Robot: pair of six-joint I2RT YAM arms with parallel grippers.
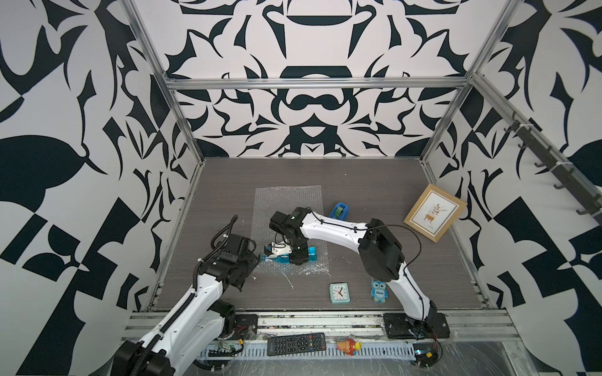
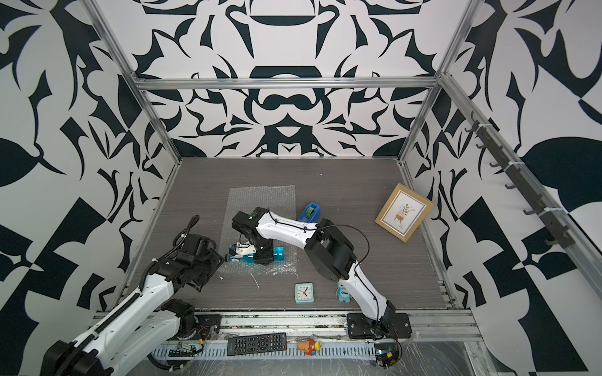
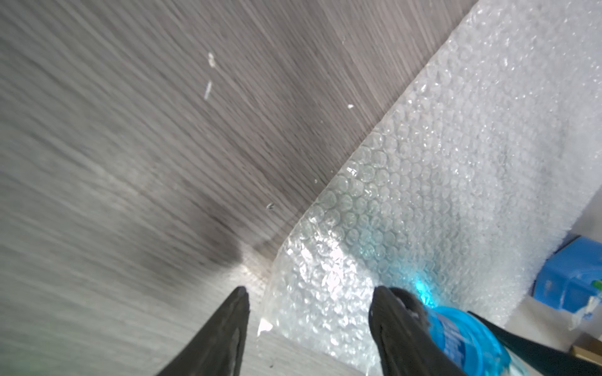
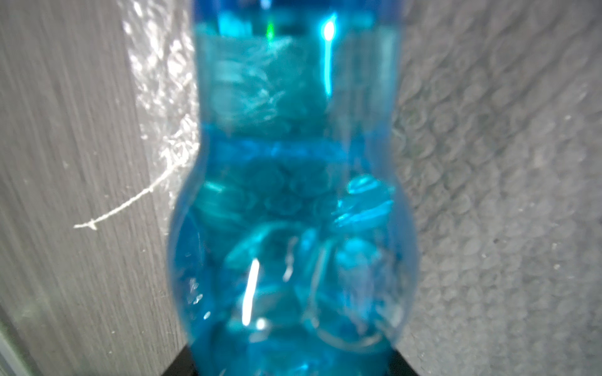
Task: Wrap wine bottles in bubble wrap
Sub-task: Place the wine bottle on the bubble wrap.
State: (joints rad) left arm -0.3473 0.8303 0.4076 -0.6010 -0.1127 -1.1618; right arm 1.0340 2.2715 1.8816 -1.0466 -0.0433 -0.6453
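The wine bottle, clear glass with bright blue liquid, lies on its side across the near end of the bubble wrap, neck toward the left. My right gripper comes down from above and is shut on the bottle's body, which fills the right wrist view. My left gripper stands open at the wrap's near left corner, with only wrap between its fingers. One finger sits right beside the bottle's black cap.
A blue tape dispenser stands just right of the wrap. A framed picture leans at the right wall. A small clock and an owl toy sit near the front edge. A remote lies on the front rail.
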